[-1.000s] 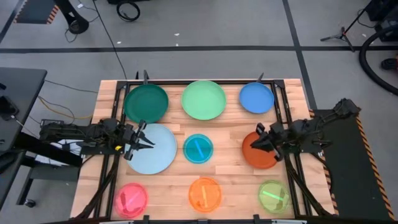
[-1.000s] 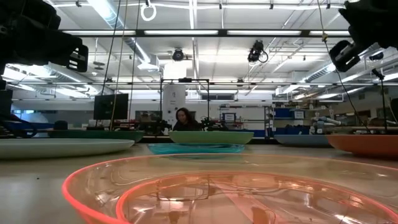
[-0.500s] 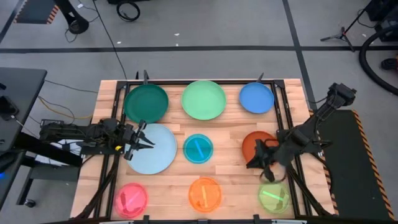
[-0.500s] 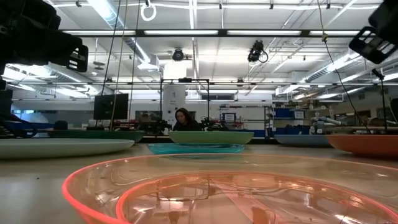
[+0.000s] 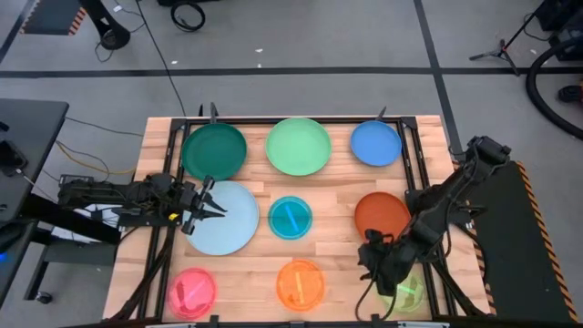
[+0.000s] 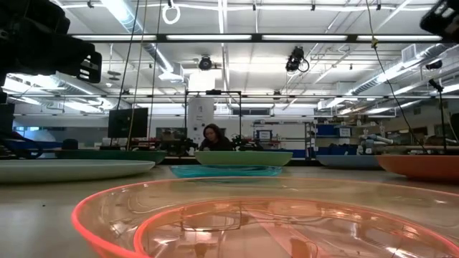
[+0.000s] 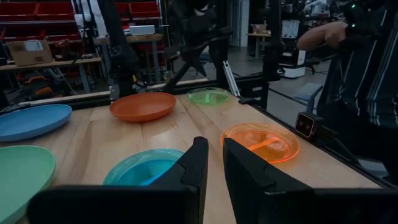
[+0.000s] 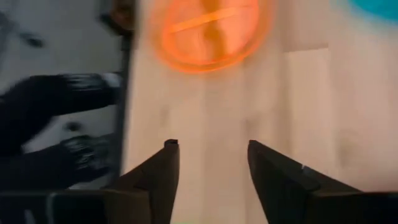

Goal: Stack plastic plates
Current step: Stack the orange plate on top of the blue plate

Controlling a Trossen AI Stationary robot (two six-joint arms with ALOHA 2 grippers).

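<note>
High view shows nine plates laid singly on the desk — none stacked yet. Along the far row sit the dark green plate, the light green plate and the blue plate; the middle row holds the pale blue plate, the teal plate and the red-orange plate; the near row has the pink plate, the orange plate and the lime plate.

What has changed is the right arm: a second ago its right pincer hung over the red-orange plate, and it has swung toward the near edge, now sitting between the orange and lime plates. That plate lies uncovered and unmoved. The right wrist view shows its fingers spread apart and empty above bare wood, the orange plate ahead. This suggests the arm is heading for a small near-row plate, probably the first pickup.

The left pincer waits at the pale blue plate's edge, its fingers nearly together, holding nothing.
</note>
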